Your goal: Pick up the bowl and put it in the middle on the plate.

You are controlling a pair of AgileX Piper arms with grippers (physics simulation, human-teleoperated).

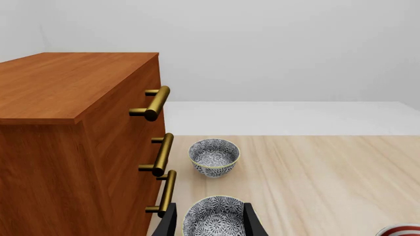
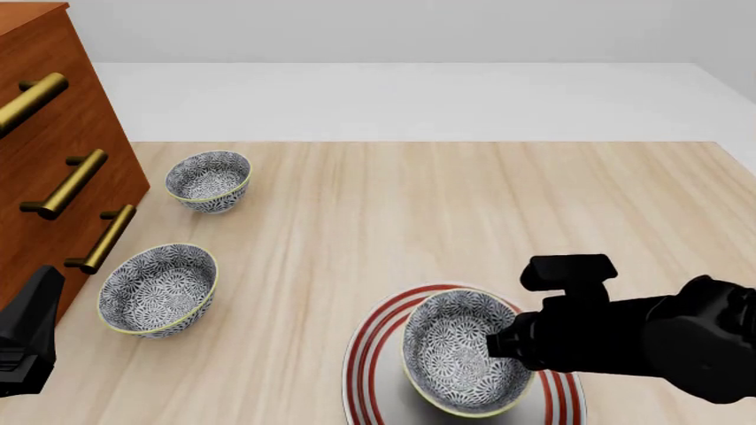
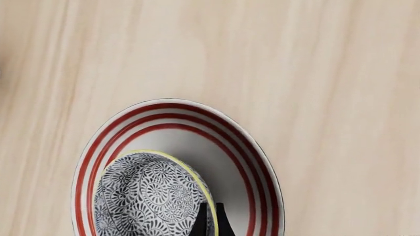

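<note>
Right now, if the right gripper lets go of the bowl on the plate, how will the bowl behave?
The bowl looks rigid and ceramic-like, so it would probably not flex. The right gripper pinches only its thin rim and the bowl already sits on the plate, so it should stay about where it is. The plate looks smooth, so the bowl might slide slightly.

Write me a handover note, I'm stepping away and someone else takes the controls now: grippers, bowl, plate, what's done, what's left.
Right gripper: jaws shut on the rim of the bowl, which sits on the plate.
Left gripper: open, empty, some way short of a second bowl near the drawer cabinet. A third bowl stands farther back.
Done: bowl picked up and set on the plate.
Left: release it.
</note>
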